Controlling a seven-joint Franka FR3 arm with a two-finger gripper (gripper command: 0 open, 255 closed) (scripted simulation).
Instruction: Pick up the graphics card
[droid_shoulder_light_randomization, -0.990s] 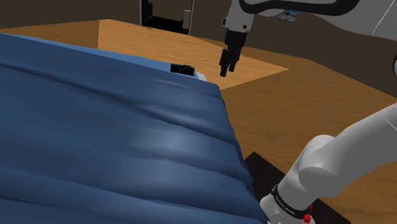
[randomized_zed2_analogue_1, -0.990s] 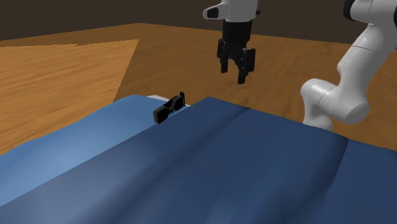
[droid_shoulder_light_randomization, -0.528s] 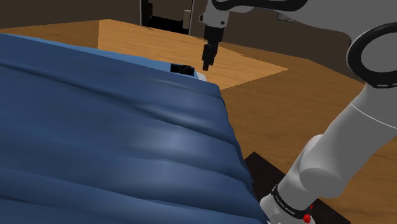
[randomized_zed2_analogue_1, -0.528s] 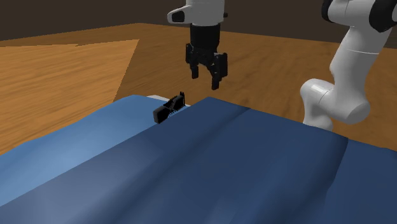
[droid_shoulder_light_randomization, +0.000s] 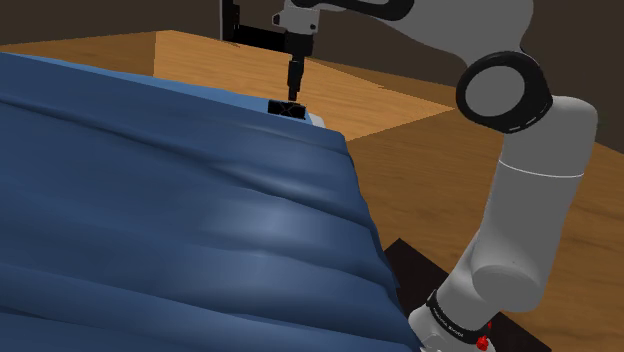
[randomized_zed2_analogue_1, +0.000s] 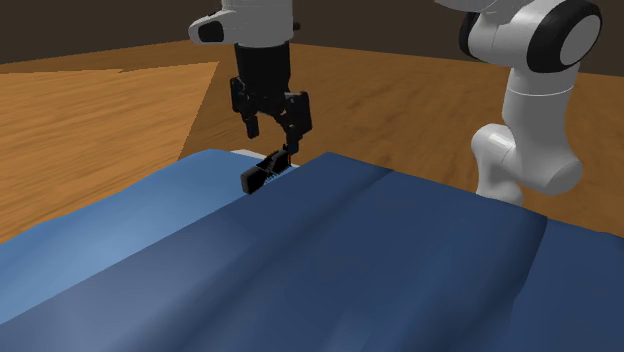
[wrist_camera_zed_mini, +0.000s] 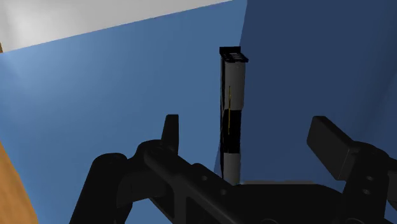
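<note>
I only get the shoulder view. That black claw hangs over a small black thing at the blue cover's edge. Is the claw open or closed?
Observer: Open. In the wrist view the gripper has its two fingers well apart, and the graphics card shows between them, untouched.
Operator: What does that thing look like from there?
Observer: A long narrow bar, banded black and grey. It lies along the line where the lighter and darker parts of the blue cover meet.

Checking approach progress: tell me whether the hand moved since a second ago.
Yes. In the shoulder view the hand shifted left, now just above the card.
</note>
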